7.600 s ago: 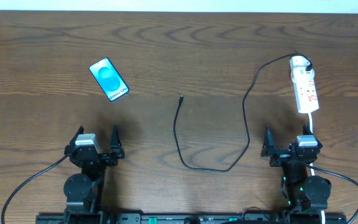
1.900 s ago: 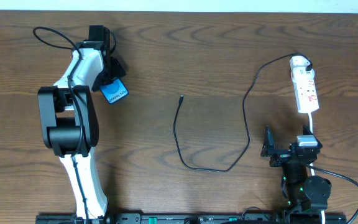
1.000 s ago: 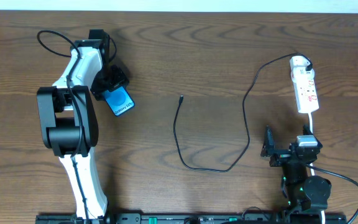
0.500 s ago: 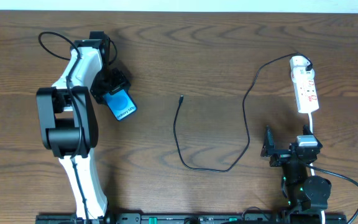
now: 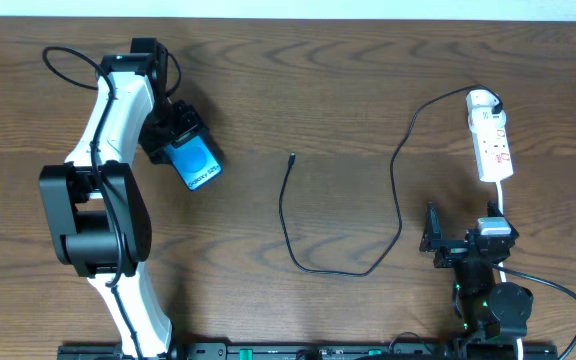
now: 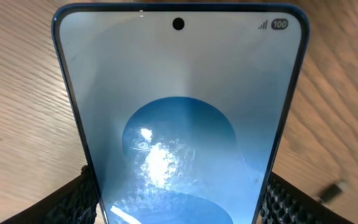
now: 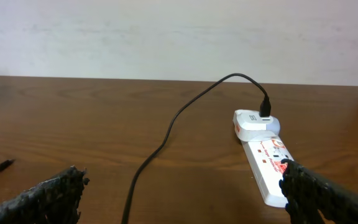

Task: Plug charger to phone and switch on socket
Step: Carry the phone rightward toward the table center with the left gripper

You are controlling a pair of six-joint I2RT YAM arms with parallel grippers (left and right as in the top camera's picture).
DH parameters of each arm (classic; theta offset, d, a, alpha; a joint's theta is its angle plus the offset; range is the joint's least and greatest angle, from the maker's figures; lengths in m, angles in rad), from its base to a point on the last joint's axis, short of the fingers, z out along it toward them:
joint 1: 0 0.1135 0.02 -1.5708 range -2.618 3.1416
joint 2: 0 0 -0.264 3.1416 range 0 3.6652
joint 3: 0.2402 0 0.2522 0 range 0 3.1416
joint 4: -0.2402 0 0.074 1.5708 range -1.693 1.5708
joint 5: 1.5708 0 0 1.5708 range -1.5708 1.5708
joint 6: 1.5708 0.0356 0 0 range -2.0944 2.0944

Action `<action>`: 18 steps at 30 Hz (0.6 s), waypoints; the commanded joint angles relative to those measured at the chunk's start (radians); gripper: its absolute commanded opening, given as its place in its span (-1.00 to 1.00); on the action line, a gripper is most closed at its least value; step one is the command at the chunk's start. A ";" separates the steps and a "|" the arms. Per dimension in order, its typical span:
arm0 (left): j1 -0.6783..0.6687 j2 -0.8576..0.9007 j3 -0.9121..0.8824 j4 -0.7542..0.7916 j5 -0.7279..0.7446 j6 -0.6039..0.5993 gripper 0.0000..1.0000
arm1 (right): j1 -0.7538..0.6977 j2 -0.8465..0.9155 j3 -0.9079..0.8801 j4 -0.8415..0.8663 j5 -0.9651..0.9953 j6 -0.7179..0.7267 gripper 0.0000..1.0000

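My left gripper (image 5: 178, 135) is shut on the phone (image 5: 195, 163), a blue-screened smartphone with dark text, at the table's left. In the left wrist view the phone (image 6: 179, 118) fills the frame between my two padded fingers (image 6: 179, 202). The charger (image 5: 288, 215) is a thin black cable looping across the middle, its free plug tip (image 5: 292, 157) lying apart to the right of the phone. The cable runs up to the white socket (image 5: 491, 140) at the far right. My right gripper (image 5: 458, 240) is open and empty, below the socket (image 7: 266, 158).
The charger's adapter (image 7: 255, 121) sits plugged into the socket's far end. A white cable (image 5: 501, 200) runs from the socket past my right arm's base. A pale wall (image 7: 179, 37) stands behind the table's far edge.
My left arm reached out from rest, closed on the phone and has lifted it and carried it to the right, toward the cable tip. The right arm has not moved.
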 commanded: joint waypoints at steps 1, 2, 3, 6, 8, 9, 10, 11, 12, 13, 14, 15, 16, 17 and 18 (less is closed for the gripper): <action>-0.002 -0.019 0.003 -0.003 0.108 -0.044 0.38 | 0.015 -0.006 -0.001 -0.005 0.005 0.011 0.99; -0.002 -0.019 0.003 -0.002 0.132 -0.070 0.37 | 0.015 -0.006 -0.001 -0.005 0.005 0.011 0.98; -0.002 -0.019 0.003 -0.002 0.143 -0.074 0.38 | 0.015 -0.006 -0.001 -0.005 0.005 0.011 0.98; -0.002 -0.019 0.003 -0.002 0.185 -0.089 0.38 | 0.015 -0.006 -0.001 -0.005 0.005 0.011 0.98; -0.002 -0.019 0.003 -0.003 0.228 -0.116 0.38 | 0.015 -0.006 -0.001 -0.005 0.005 0.011 0.98; -0.002 -0.019 0.003 -0.003 0.244 -0.134 0.37 | 0.015 -0.006 -0.001 -0.005 0.005 0.011 0.99; -0.002 -0.019 0.003 -0.003 0.266 -0.155 0.38 | 0.015 -0.006 -0.001 -0.005 0.005 0.011 0.98; -0.003 -0.019 0.003 -0.003 0.288 -0.170 0.38 | 0.015 -0.006 -0.001 -0.005 0.005 0.011 0.98; -0.004 -0.019 0.003 -0.003 0.306 -0.184 0.37 | 0.015 -0.006 -0.001 -0.005 0.005 0.011 0.99; -0.007 -0.019 0.003 -0.003 0.320 -0.198 0.37 | 0.015 -0.006 -0.001 -0.005 0.005 0.011 0.99; -0.009 -0.019 0.003 -0.003 0.334 -0.217 0.37 | 0.015 -0.006 -0.001 -0.005 0.005 0.011 0.98; -0.015 -0.019 0.003 -0.003 0.349 -0.245 0.37 | 0.015 -0.006 -0.001 -0.005 0.005 0.011 0.98; -0.019 -0.019 0.003 -0.003 0.363 -0.265 0.37 | 0.015 -0.006 -0.001 -0.005 0.005 0.011 0.99; -0.022 -0.019 0.003 -0.003 0.375 -0.285 0.37 | 0.015 -0.006 -0.001 -0.005 0.005 0.011 0.98; -0.026 -0.019 0.003 -0.003 0.388 -0.304 0.37 | 0.015 -0.006 -0.001 -0.005 0.005 0.011 0.99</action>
